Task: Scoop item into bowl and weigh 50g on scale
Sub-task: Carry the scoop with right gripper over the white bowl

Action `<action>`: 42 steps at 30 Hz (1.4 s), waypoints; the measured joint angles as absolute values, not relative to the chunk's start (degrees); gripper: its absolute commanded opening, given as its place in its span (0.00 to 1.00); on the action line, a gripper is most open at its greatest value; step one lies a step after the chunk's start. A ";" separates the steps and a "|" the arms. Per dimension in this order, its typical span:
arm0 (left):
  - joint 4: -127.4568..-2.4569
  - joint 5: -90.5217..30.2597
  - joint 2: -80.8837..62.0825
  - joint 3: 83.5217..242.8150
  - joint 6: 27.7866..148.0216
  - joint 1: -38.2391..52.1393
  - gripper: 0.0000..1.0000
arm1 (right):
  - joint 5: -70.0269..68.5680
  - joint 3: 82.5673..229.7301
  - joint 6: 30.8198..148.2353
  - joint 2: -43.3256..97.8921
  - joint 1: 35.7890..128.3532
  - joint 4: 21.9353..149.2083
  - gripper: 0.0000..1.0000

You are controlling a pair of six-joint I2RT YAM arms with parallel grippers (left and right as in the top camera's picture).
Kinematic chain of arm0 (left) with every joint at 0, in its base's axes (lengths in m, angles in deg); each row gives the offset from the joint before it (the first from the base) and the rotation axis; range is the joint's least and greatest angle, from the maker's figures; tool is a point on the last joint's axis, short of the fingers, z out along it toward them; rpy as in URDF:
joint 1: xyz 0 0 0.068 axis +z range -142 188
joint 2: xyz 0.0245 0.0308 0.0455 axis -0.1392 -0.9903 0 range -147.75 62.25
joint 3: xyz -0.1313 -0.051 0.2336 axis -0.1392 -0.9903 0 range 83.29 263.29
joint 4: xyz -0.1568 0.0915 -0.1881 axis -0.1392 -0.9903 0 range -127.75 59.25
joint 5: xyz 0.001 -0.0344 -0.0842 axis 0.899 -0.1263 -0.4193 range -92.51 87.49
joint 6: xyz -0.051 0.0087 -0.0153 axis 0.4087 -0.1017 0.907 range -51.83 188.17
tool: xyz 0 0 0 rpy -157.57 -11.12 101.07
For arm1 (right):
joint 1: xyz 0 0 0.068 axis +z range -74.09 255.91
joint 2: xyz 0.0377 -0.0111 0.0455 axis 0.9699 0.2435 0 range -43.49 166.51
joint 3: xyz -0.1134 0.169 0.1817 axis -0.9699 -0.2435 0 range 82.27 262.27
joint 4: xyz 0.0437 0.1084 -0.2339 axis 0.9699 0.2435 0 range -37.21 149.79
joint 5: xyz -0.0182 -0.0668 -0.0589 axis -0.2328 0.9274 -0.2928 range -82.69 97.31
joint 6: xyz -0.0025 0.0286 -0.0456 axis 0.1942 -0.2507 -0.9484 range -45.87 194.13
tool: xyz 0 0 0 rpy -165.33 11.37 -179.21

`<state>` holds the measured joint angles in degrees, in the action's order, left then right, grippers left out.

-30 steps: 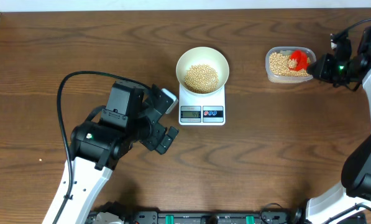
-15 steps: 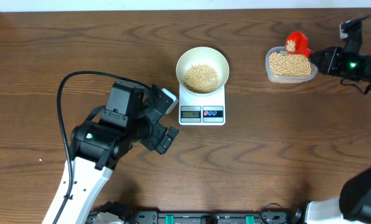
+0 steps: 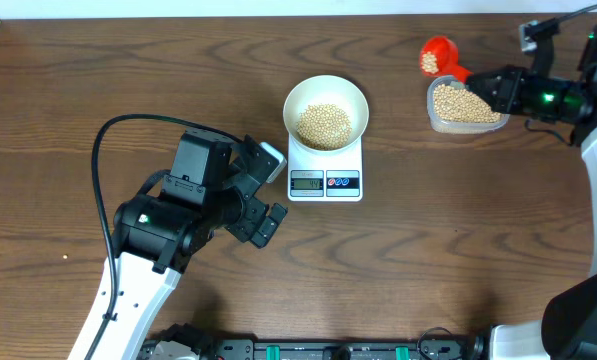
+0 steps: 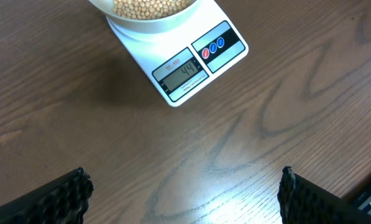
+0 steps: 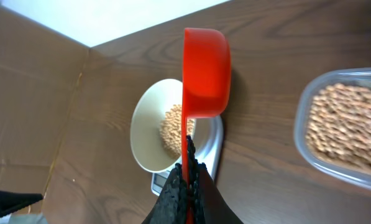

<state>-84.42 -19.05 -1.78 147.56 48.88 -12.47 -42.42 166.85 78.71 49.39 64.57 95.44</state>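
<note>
Red scoop (image 3: pixel 438 56) aloft by the bean tub (image 3: pixel 464 128), scale (image 3: pixel 325 182) reading 44

Seen from overhead: right gripper (image 3: pixel 484 83) clamped shut on the scoop's handle, tan beans (image 3: pixel 430 62) heaped in the red cup. Held off the wooden table (image 3: pixel 458 240), just past the upper left corner of the clear plastic tub, itself well filled with more beans (image 3: pixel 465 104). Caught edge-on from the right wrist camera: scoop rim upright, handle pinched between the black fingers (image 5: pixel 173 199) at the bottom of the frame, white bowl (image 5: pixel 141 137) and scale beyond.

At centre table: bowl sitting on the white digital scale, a mound of beans (image 3: pixel 323 125) in its bottom, about as wide as the platform beneath. In front of the bowl, grey display (image 4: pixel 184 70) and round red and blue buttons (image 4: pixel 213 48). Read through the left wrist camera: 44 on the display.

Left gripper (image 3: pixel 271 192) hanging over the wood just left of the scale, jaws spread as wide as they go, holding nothing, touching nothing. Black ribbed pads (image 4: pixel 67 196) at both lower corners of the left wrist view, only wood grain in the gap.
</note>
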 measured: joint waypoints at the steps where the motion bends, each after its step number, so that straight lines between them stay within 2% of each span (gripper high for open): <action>1: -84.42 -19.05 -1.78 147.56 48.88 -12.47 0.98 | -42.47 166.85 78.95 49.39 65.23 94.94 0.01; 13: -84.44 -19.05 -1.78 147.56 48.88 -12.47 0.98 | -42.62 166.83 82.75 49.39 74.89 87.59 0.01; 30: -84.44 -19.05 -1.78 147.56 48.88 -12.47 0.98 | -32.45 166.85 80.96 49.39 85.97 87.24 0.01; 42: -84.44 -19.05 -1.78 147.56 48.88 -12.47 0.98 | -28.63 166.85 79.65 49.59 87.79 86.98 0.01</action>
